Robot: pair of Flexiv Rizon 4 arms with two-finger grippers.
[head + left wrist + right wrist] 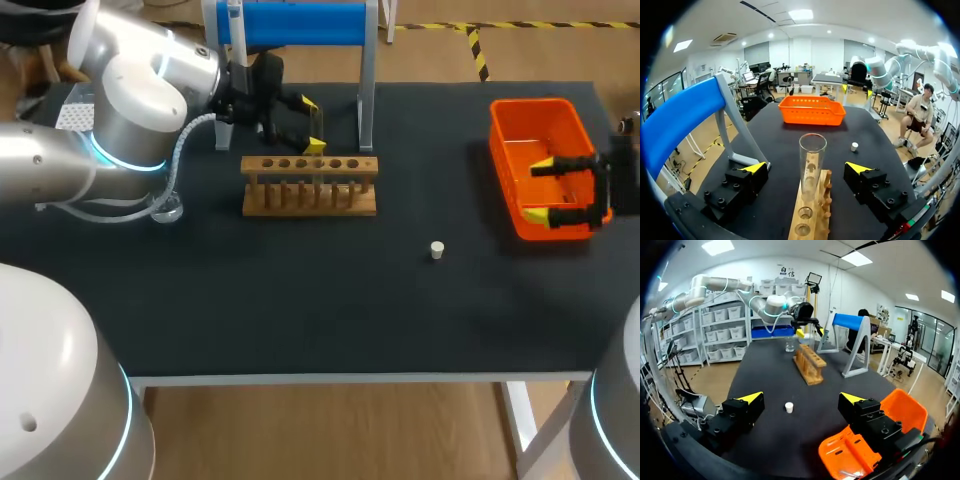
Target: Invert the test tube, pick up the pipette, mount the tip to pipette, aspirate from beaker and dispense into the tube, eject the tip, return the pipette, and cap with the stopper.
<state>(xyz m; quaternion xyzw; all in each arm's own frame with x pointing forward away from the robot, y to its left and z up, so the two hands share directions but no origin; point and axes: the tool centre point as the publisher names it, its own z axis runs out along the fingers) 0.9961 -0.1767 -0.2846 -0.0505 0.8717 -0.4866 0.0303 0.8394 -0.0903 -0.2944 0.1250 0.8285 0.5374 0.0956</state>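
- Where the left arm enters at the far left of the black table (300, 300), a small glass beaker (165, 208) stands just beside it.
- Right of that, the left gripper (313, 125) hangs over the wooden rack (310, 185), its fingers spread wide.
- In the left wrist view the test tube (812, 165) stands upright in the rack, mouth up, between those fingers, which do not touch it.
- A blue roll on a grey stand (300, 25) sits just behind the rack at the far edge.
- A white stopper (437, 250) lies alone on the table, right of the rack and nearer.
- An orange basket (505, 165) sits at the far right.
- The right gripper (543, 190) hangs over the basket, fingers open and empty.
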